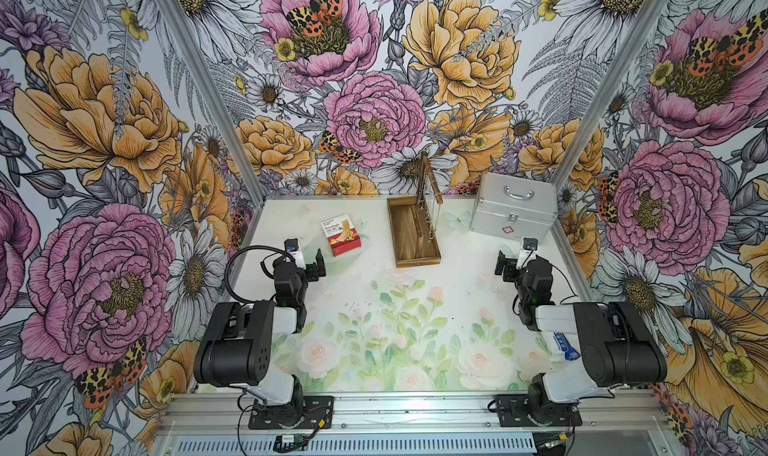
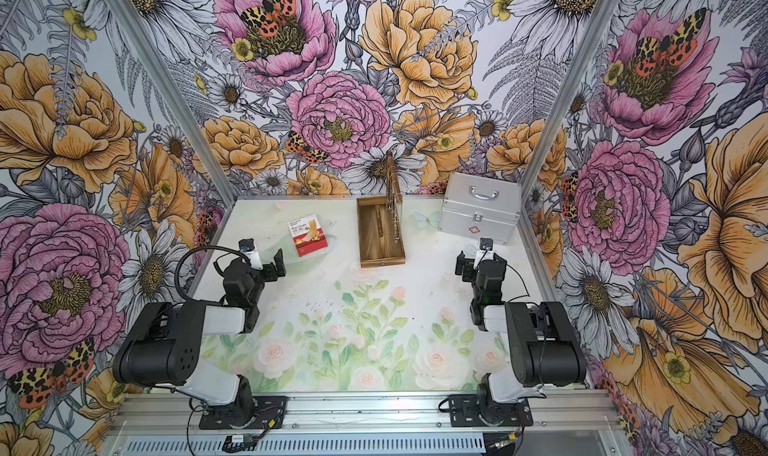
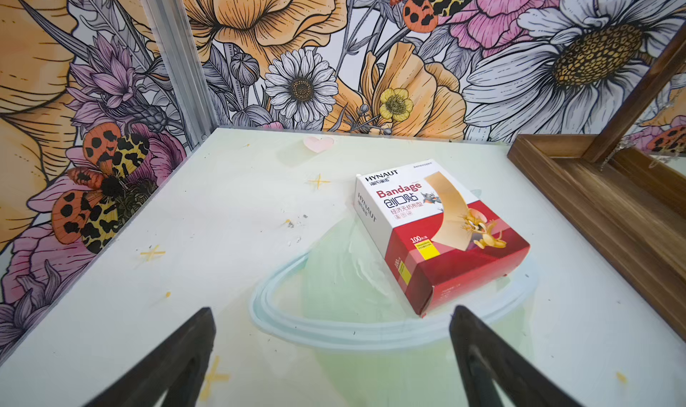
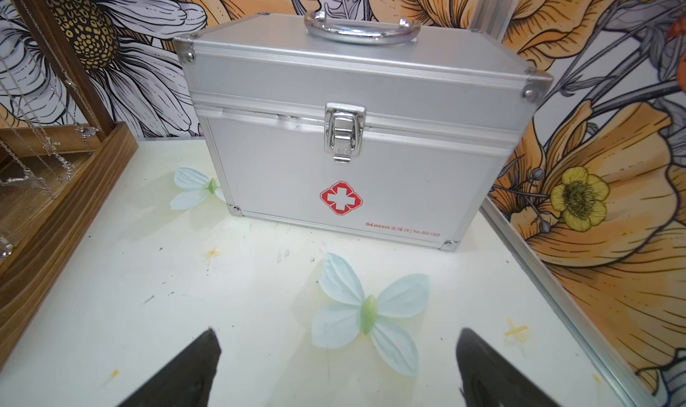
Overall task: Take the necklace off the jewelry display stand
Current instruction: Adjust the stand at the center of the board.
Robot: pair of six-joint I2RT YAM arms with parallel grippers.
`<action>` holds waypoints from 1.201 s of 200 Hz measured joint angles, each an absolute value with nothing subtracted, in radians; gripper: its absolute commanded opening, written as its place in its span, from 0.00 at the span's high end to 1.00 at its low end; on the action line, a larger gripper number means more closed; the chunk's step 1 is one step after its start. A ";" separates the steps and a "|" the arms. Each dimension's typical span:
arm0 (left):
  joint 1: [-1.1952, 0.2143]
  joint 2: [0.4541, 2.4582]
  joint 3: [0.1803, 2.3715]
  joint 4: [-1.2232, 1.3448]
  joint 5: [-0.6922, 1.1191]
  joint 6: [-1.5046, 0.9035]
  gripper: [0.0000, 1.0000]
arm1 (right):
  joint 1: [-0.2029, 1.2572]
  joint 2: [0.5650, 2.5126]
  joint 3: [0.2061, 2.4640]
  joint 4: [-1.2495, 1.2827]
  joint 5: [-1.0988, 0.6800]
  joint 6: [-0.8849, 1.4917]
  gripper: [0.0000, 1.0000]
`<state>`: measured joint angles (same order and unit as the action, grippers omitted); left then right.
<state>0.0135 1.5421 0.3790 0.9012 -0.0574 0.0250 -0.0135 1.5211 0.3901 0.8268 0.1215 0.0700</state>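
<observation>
My left gripper (image 3: 333,312) and right gripper (image 4: 338,332) gape empty; ahead between them the jewelry display stand (image 1: 417,261) runs lengthwise away.

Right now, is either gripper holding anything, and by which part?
Nothing. Left gripper and right gripper are open and empty; necklace hangs on the jewelry display stand.

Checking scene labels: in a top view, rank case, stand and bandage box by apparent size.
1. Case, largest.
2. Stand, close behind: longer but narrower.
3. Bandage box, clearly smallest.
</observation>
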 measured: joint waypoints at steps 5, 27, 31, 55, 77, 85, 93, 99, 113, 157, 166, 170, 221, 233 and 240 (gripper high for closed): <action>0.014 1.542 0.379 0.901 -0.057 0.025 0.01 | -0.014 1.522 0.390 0.827 0.122 0.070 0.00; 0.014 1.542 0.379 0.901 -0.057 0.025 0.01 | -0.014 1.522 0.390 0.827 0.123 0.070 0.00; 0.014 1.542 0.379 0.901 -0.057 0.025 0.01 | -0.014 1.521 0.390 0.827 0.123 0.070 0.00; 0.014 1.542 0.379 0.901 -0.054 0.025 0.01 | -0.014 1.521 0.390 0.827 0.123 0.070 0.00; 0.014 1.542 0.379 0.901 -0.054 0.025 0.01 | -0.014 1.521 0.390 0.827 0.123 0.070 0.00; 0.014 1.542 0.379 0.901 -0.054 0.025 0.01 | -0.014 1.521 0.390 0.827 0.123 0.070 0.00; 0.014 1.542 0.379 0.901 -0.054 0.025 0.01 | -0.014 1.521 0.390 0.827 0.123 0.070 0.00; 0.014 1.542 0.379 0.901 -0.054 0.025 0.01 | -0.014 1.521 0.390 0.827 0.123 0.070 0.00; 0.014 1.542 0.379 0.901 -0.053 0.025 0.01 | -0.014 1.522 0.390 0.827 0.123 0.070 0.00; 0.022 1.542 0.379 0.901 -0.035 0.015 0.01 | -0.014 1.521 0.390 0.827 0.123 0.070 0.00; 0.022 1.542 0.379 0.900 -0.036 0.015 0.01 | -0.014 1.521 0.390 0.827 0.123 0.070 0.00; 0.022 1.542 0.379 0.900 -0.036 0.015 0.01 | -0.014 1.521 0.390 0.827 0.123 0.070 0.00; -0.001 1.542 0.379 0.894 -0.064 0.018 0.01 | -0.014 1.521 0.390 0.827 0.123 0.070 0.00; -0.026 1.542 0.379 0.896 -0.095 0.021 0.01 | -0.014 1.521 0.390 0.827 0.123 0.070 0.00; -0.040 1.538 0.376 0.898 -0.112 0.026 0.01 | -0.013 1.520 0.390 0.825 0.123 0.070 0.00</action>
